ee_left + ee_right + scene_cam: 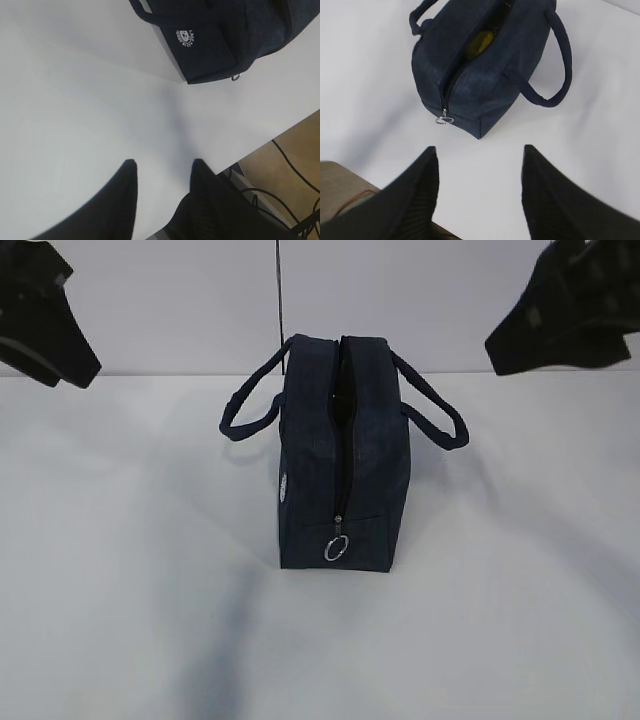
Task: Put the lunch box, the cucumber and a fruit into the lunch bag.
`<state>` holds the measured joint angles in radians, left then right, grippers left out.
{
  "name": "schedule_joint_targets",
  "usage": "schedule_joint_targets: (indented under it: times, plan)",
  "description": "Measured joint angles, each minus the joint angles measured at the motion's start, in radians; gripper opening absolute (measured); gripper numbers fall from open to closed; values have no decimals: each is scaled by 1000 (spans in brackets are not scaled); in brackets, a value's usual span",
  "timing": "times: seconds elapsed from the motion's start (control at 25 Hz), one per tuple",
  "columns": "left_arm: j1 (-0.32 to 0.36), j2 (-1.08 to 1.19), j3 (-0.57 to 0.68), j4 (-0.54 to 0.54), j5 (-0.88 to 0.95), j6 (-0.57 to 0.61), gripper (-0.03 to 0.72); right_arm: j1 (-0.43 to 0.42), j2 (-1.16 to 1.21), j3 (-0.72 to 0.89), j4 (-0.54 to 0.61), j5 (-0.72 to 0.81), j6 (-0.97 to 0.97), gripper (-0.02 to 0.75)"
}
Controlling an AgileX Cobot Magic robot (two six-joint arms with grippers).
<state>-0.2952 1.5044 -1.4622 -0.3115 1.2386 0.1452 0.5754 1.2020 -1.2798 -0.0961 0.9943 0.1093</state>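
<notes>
- Fingers [125, 190] of the left gripper [162, 167] and right gripper [477, 155] stand apart, empty
- Navy fabric lunch bag [485, 80] hides most contents; only something yellow, the fruit [479, 42], shows through its slit

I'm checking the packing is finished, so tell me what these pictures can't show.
- Lunch bag contents: the exterior view shows only a dark slit.
- Right wrist view: something yellow-green shows through the opening; the fabric hides the rest.
- Left wrist view: the bag is cut off by the top edge.
- White logo: lettering too small.
</notes>
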Motion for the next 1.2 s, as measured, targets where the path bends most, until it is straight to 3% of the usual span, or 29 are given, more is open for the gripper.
schedule_joint_targets:
  times: [0.2,0.36,1.0,1.2]
  plan:
    - [-37,0,0,4,1,-4,239,0,24,38,-52,-51,29,396]
    - [-66,-12,0,18,1,-21,239,0,28,130,-68,-195,39,397]
    - [-72,-187,79,46,5,-71,238,0,-25,806,-82,-1224,47,398]
    - [-72,-191,79,46,6,-89,238,0,99,894,-84,-1392,47,398]
